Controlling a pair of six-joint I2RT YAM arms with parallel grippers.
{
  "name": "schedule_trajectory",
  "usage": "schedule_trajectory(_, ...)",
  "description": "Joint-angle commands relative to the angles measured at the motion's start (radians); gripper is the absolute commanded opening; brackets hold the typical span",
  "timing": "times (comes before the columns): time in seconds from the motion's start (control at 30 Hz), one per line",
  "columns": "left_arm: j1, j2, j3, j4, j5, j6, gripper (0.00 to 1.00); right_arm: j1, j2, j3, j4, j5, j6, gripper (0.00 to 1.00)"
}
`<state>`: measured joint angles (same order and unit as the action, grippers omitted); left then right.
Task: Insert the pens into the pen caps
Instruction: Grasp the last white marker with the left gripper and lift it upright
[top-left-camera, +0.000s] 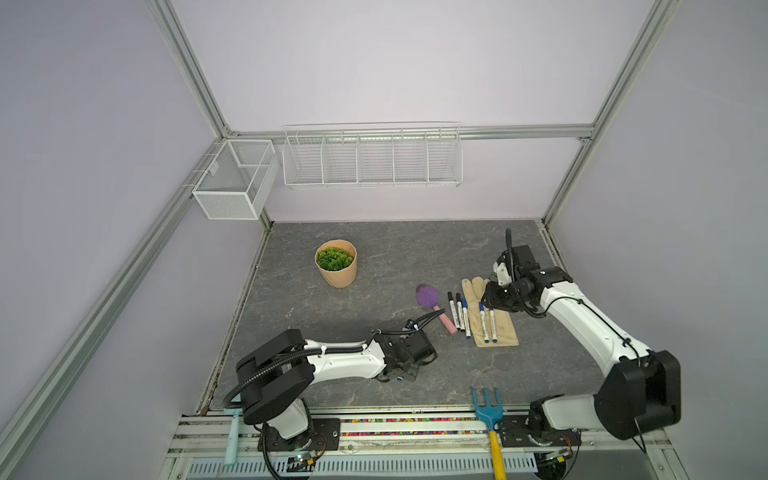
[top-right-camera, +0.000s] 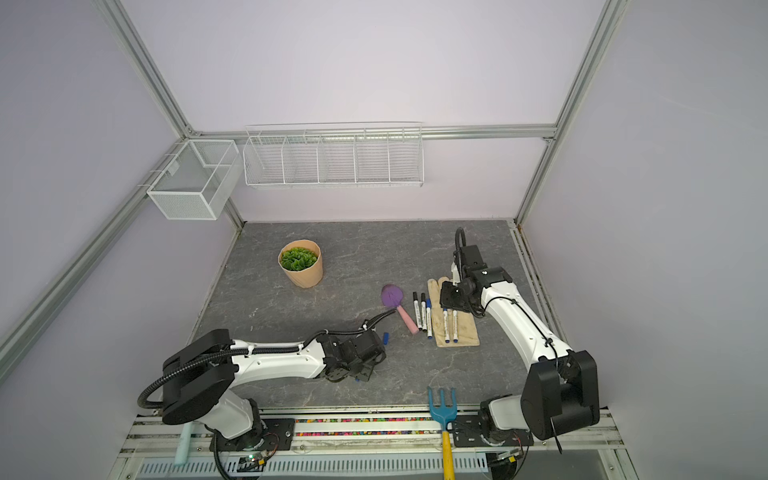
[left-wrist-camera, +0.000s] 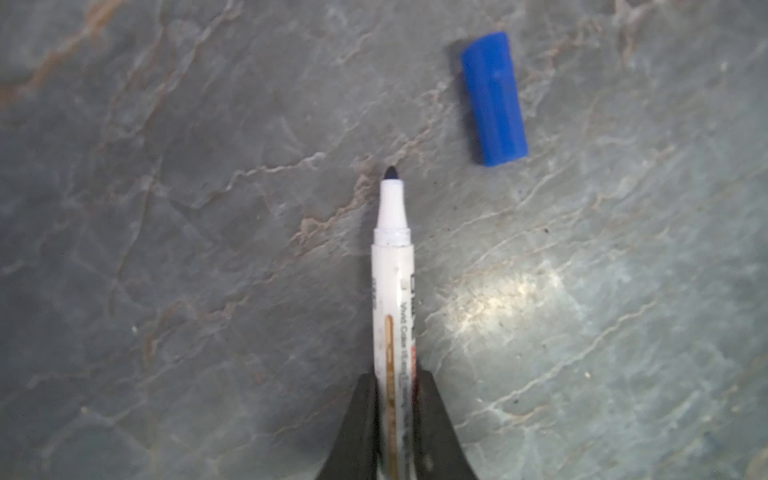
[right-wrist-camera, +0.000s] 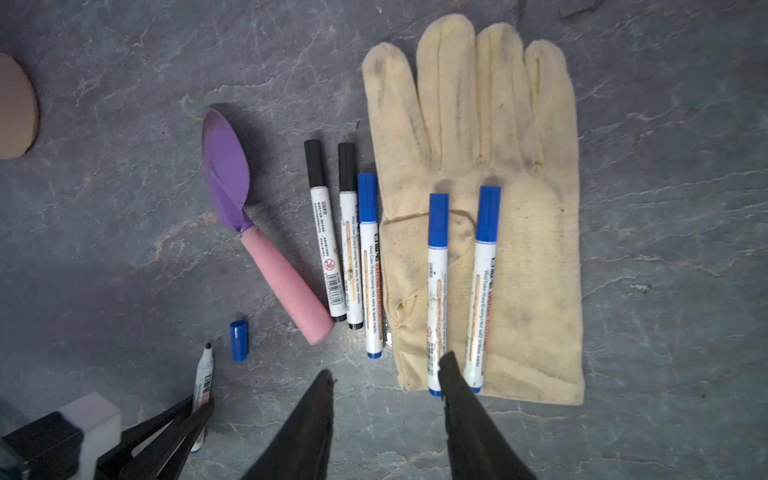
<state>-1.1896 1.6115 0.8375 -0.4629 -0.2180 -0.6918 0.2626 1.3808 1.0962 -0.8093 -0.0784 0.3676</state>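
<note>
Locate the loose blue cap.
In a top view the loose blue cap lies on the table, left of the trowel's pink handle, just beyond the pen in the left gripper.

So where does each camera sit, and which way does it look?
Top views: high in front, looking down on the grey marbled tabletop; both arms show.
Left wrist: looks along the left gripper, shut on an uncapped white marker pen.
Right wrist: looks past the open right gripper at a cream fabric glove.
Shared: both wrist views show a loose blue plastic cap.
</note>
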Motion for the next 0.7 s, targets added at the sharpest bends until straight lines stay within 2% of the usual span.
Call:
schedule_trajectory(0.0, -0.005, 0.047, -0.011, -0.068, 0.013, -0.028, 0.00, 0.048, -0.038, -0.025, 0.041, -0.055, 0.012, 0.45)
schedule_trajectory(0.13, -0.004, -0.066, -0.016, 0.030, -0.005, 0.035, 0.00, 0.176, -0.039, -0.030, 0.084, -0.104, -0.032, 0.46)
schedule_trajectory(0.4, -0.004, -0.344, -0.096, 0.320, -0.119, 0.127, 0.00, 0.336, 0.023, 0.009, 0.243, -0.440, -0.024, 0.49)
schedule_trajectory(0.5, -0.004, -0.393, -0.123, 0.399, -0.126, 0.138, 0.00, 0.368, 0.060, 0.054, 0.259, -0.474, -0.012, 0.50)
schedule_trajectory(0.67, -0.002, -0.417, -0.117, 0.400, -0.137, 0.144, 0.00, 0.391, 0.105, 0.101, 0.257, -0.483, -0.009, 0.47)
